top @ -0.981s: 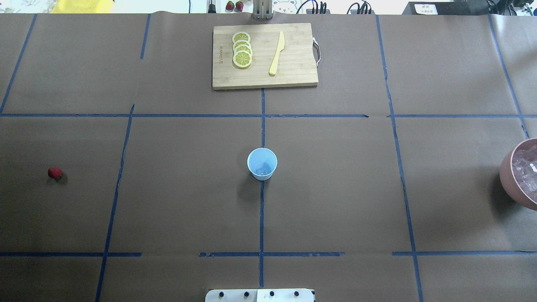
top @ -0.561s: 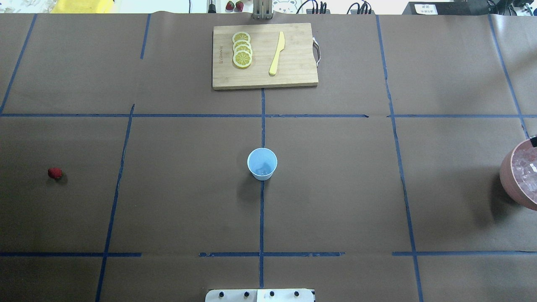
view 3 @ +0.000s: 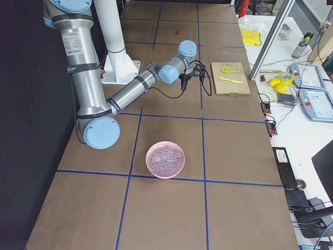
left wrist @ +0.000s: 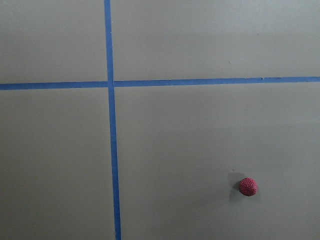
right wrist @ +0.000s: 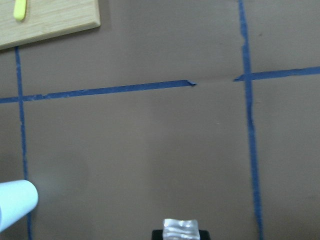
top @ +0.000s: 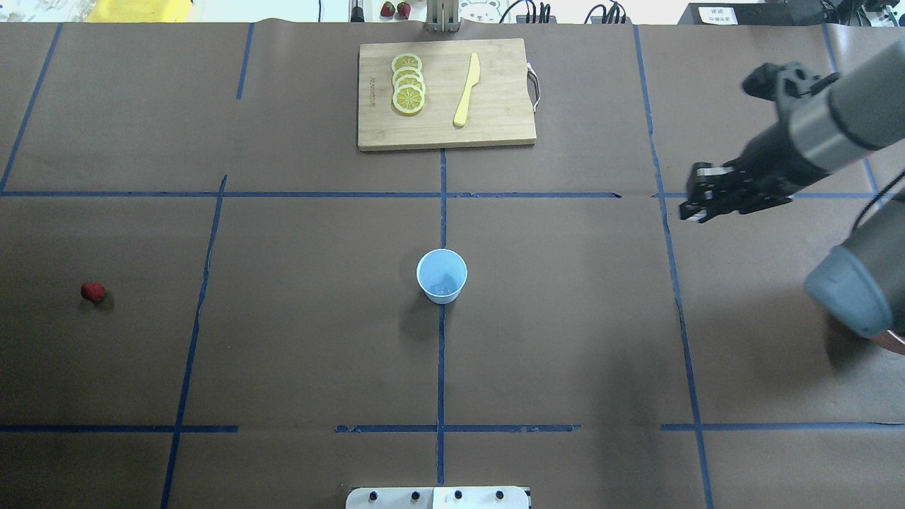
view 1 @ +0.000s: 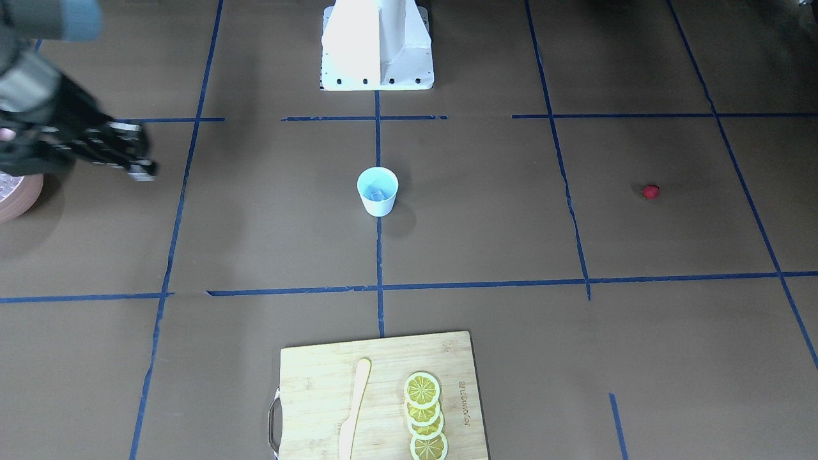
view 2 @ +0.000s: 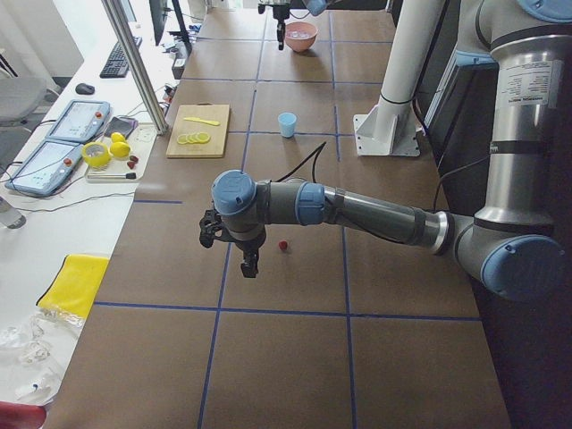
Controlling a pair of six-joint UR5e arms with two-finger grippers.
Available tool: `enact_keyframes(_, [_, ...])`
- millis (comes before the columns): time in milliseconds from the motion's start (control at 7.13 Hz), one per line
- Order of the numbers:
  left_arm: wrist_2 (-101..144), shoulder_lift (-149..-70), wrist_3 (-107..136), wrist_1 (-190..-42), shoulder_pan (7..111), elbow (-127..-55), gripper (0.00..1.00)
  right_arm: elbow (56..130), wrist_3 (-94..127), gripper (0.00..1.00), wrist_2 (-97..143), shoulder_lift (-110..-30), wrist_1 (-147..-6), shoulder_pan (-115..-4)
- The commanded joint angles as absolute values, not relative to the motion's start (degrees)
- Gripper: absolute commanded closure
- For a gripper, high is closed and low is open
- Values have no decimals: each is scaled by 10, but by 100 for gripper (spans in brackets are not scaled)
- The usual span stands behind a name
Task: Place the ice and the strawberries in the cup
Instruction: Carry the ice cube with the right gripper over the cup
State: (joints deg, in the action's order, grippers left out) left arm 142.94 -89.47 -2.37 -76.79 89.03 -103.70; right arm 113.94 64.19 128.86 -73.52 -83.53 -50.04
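The light-blue cup (top: 441, 276) stands upright at the table's middle and also shows in the front view (view 1: 377, 190); a clear piece seems to lie in it. My right gripper (top: 696, 205) hangs over the table to the right of the cup, shut on an ice cube (right wrist: 181, 229). More ice (view 3: 165, 158) fills the pink bowl (view 3: 165, 177). The red strawberry (top: 92, 291) lies far left and shows in the left wrist view (left wrist: 248, 186). My left gripper (view 2: 248, 266) hangs beside the strawberry; it shows only in the left side view, so I cannot tell if it is open or shut.
A wooden cutting board (top: 445, 134) with lemon slices (top: 408, 83) and a yellow knife (top: 466, 90) lies at the far side. My right arm's elbow (top: 848, 290) covers most of the bowl in the overhead view. The robot base (view 1: 377, 45) stands in front of the cup.
My right arm has come into the overhead view from the right, away from the bowl toward the cup, and its elbow now covers the bowl. Cup and strawberry have not moved.
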Motion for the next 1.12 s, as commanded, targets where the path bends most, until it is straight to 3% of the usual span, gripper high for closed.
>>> enact_keyframes(0, [1430,-894,-24,-780,890,-1040,0,1044,806,100,1193,-582,-831,-390])
enact_keyframes(421, [1430,-894,-24,-780,890,-1041,0,969,906,97,1114,-499,-775,-310])
enact_keyframes(701, [1430,-892,-23,-779,891,-1045,0,935,909,88,1097,-474,-767,-298])
enact_keyframes(841, [1430,-882,-23,-779,891,-1051,0,923,911,58,1097,-470,-766,-294])
enact_keyframes(981, [1430,-881,-23,-779,891,-1051,0,923,911,49,1097,-470,-766,-294])
